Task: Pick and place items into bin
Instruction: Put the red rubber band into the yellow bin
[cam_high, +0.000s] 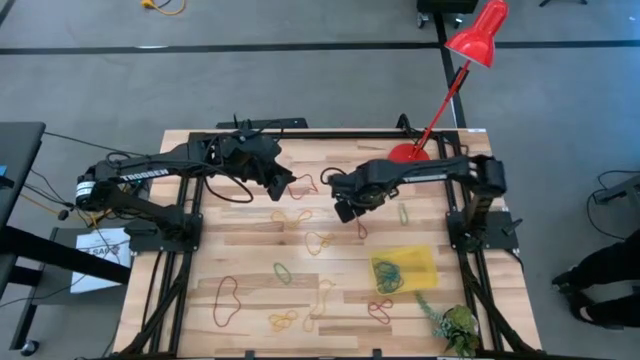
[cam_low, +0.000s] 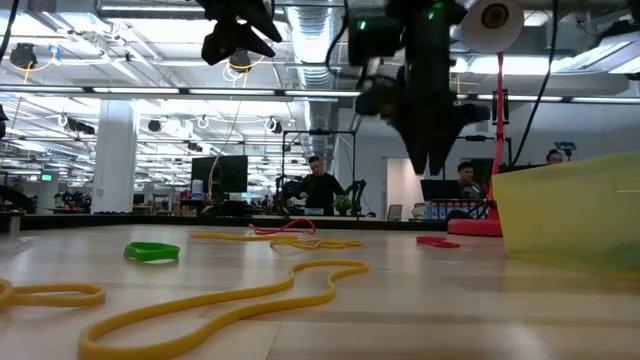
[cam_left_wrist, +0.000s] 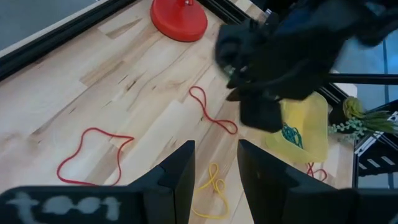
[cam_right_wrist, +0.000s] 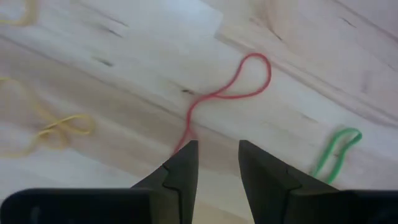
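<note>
Dark fingers of the right gripper (cam_right_wrist: 216, 163) are standing narrowly parted and empty, poised above one end of a red band (cam_right_wrist: 225, 93), apparently lining up a pinch. Well beyond it, the yellow bin (cam_high: 405, 266) is already holding bands. Farther off, the left gripper (cam_left_wrist: 214, 180) is hanging slightly parted, empty.
</note>
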